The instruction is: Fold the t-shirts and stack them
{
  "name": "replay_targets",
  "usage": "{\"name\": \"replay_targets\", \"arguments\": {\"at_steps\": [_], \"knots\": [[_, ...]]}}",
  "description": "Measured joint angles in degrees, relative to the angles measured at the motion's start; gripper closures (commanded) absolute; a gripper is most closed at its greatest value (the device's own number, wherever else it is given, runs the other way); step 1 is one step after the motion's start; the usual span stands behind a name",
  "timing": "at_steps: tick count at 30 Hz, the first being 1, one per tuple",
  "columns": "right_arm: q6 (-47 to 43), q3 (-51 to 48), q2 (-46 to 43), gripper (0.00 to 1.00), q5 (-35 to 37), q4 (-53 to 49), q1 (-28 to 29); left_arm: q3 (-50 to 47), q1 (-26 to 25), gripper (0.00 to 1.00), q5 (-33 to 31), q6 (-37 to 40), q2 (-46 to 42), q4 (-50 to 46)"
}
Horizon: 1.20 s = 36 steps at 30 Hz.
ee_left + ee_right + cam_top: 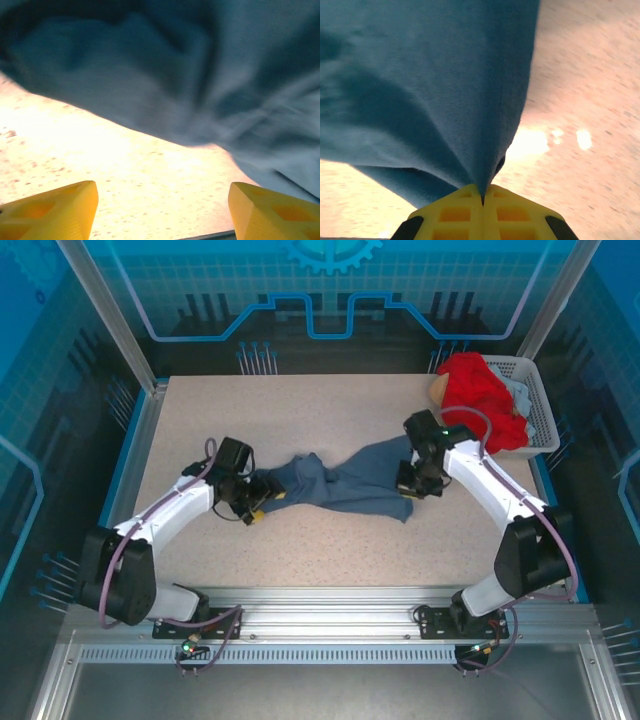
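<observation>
The table carries the blue shirt across its middle. The shirt is bunched into a twisted, wrinkled rope, with its long axis running left to right between the two arms. The red shirt is heaped in the basket at the back right corner. The right gripper is clamped on the blue shirt's right end, and the cloth fans out from its closed jaws. The left gripper stands wide open with nothing between its fingers. The shirt's left end lies just ahead of it, so the left arm is the nearer one for regrasping that end.
</observation>
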Motion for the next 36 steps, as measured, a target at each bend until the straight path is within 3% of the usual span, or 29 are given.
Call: {"name": "replay_targets", "arguments": {"at_steps": [3,6,12,13,14,16,17,18,23,26,32,36], "knots": [[-1.55,-2.36,0.13,1.0,3.08,-1.27,-2.49,-2.64,-0.13,0.19,0.07,-4.17,0.94,2.4],[-2.58,-2.8,1.03,1.0,5.7,-1.64,-3.67,-2.82,-0.22,0.05,-0.28,-7.87,2.86,4.61],[-3.04,-4.24,1.27,1.0,6.67,-1.16,-4.66,-3.1,-0.87,0.1,-0.55,-16.44,7.96,13.42],[-3.04,-4.39,1.27,1.0,6.69,-1.16,-4.66,-3.06,-1.33,0.13,-0.5,-17.59,9.22,14.62],[-3.04,-4.61,1.27,1.0,6.69,-1.03,-4.66,-2.91,-2.01,0.23,-0.46,-18.93,10.71,15.56],[-3.04,-4.72,1.27,1.0,6.69,-0.98,-4.66,-2.38,-3.21,0.6,-0.42,-21.07,13.27,16.83],[-3.04,-4.72,1.25,1.0,6.71,-0.92,-4.66,-2.01,-3.61,0.88,-0.37,-21.92,14.21,17.44],[-3.06,-4.72,1.25,1.0,6.69,-0.83,-4.66,-1.53,-3.87,1.0,-0.44,-22.49,15.06,18.05],[-4.13,-1.66,1.55,1.0,5.81,-0.83,-5.62,4.26,-1.03,1.0,-1.03,-21.81,17.4,16.17],[-5.25,8.44,4.81,1.0,3.43,-0.83,-7.85,13.97,3.3,1.0,-1.05,-18.78,19.69,13.62],[-6.49,42.75,18.14,1.0,-0.59,-0.83,-10.8,44.39,10.12,1.0,-0.92,-11.58,27.5,10.45],[-6.12,63.41,23.45,1.0,-2.6,-1.49,-11.98,58.58,13.35,1.0,-0.92,-9.49,28.22,11.28]]}}
